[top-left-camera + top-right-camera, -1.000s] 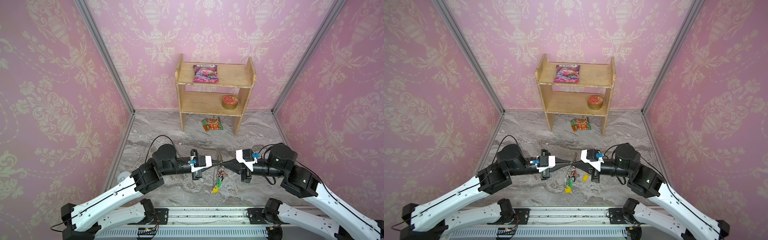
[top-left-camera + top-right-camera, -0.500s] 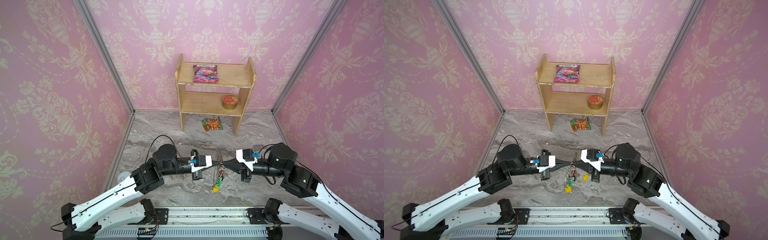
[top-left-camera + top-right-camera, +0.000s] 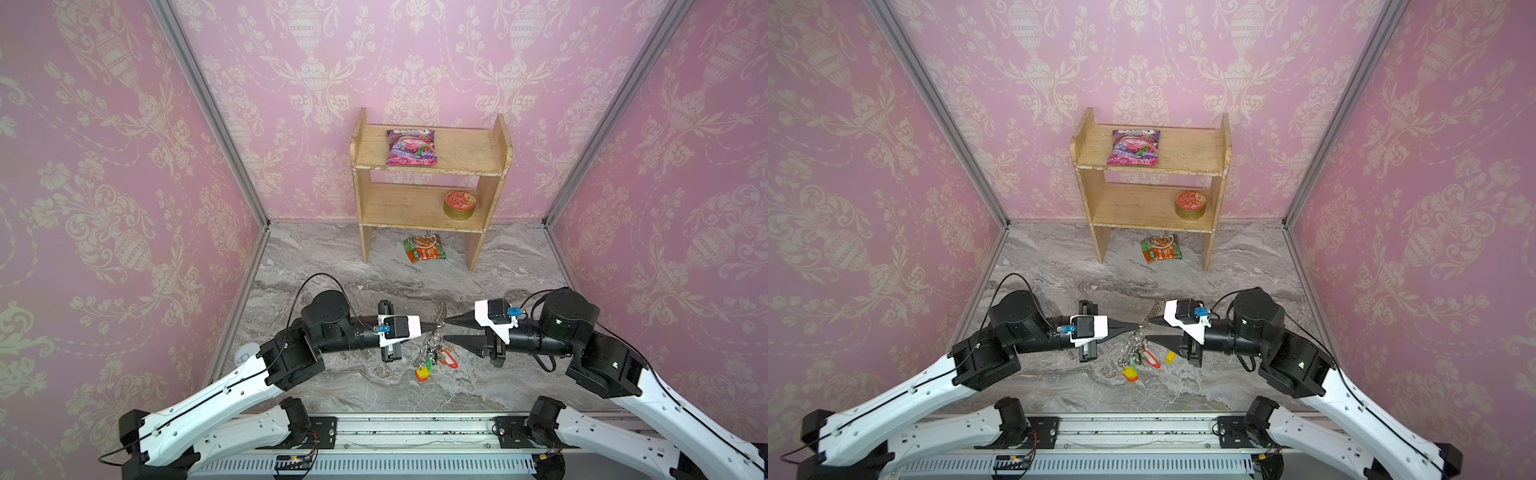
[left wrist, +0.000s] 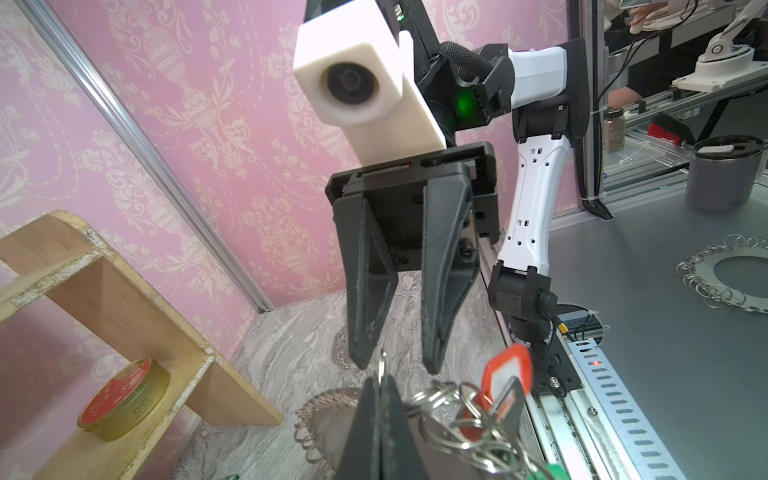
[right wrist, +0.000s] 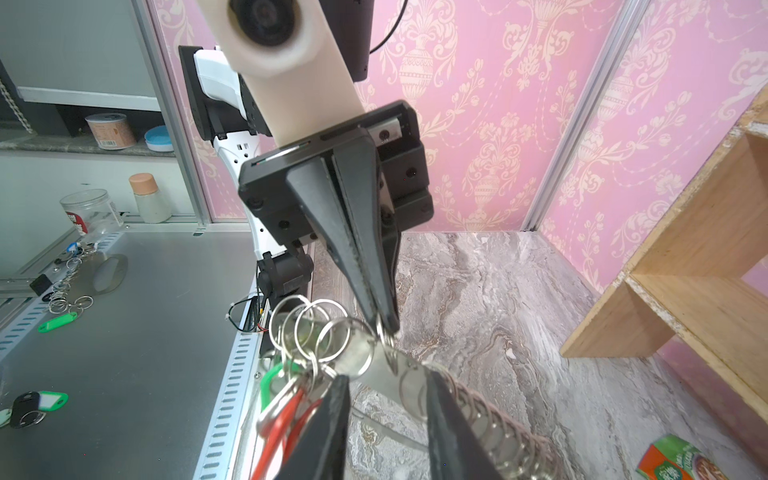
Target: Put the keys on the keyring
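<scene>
shelf (image 3: 465,149): pink packet (image 3: 411,147) above; tin (image 3: 459,204) below | keyring (image 3: 441,311): keys (image 3: 432,357) hanging

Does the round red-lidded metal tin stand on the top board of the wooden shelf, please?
No, the round red-lidded metal tin stands on the lower board of the wooden shelf.

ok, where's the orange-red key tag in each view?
Top view: orange-red key tag just below centre, under the right gripper.
Top view: same place.
Left wrist: beside the dangling split rings, tag at.
Right wrist: among the split rings, partly hidden.
Shared landmark: wooden shelf, in all four.
</scene>
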`<move>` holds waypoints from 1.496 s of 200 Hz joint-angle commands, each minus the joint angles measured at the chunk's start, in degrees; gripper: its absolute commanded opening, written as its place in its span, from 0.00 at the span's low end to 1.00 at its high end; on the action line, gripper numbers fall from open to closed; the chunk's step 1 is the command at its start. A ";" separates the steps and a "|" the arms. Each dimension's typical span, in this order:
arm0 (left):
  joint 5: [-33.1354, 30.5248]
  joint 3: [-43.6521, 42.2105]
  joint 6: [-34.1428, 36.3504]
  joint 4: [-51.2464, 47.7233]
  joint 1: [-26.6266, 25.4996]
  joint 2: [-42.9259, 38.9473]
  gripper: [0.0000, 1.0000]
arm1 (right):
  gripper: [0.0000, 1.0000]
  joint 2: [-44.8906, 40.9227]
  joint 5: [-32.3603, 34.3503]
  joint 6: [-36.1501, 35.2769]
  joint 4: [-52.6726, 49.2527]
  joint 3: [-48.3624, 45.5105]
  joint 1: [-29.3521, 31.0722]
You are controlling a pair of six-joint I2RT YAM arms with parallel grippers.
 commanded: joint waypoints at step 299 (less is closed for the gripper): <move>15.98 -15.32 -20.54 53.91 8.63 9.45 0.00 | 0.38 -1.83 6.14 -5.96 -4.23 4.71 -1.93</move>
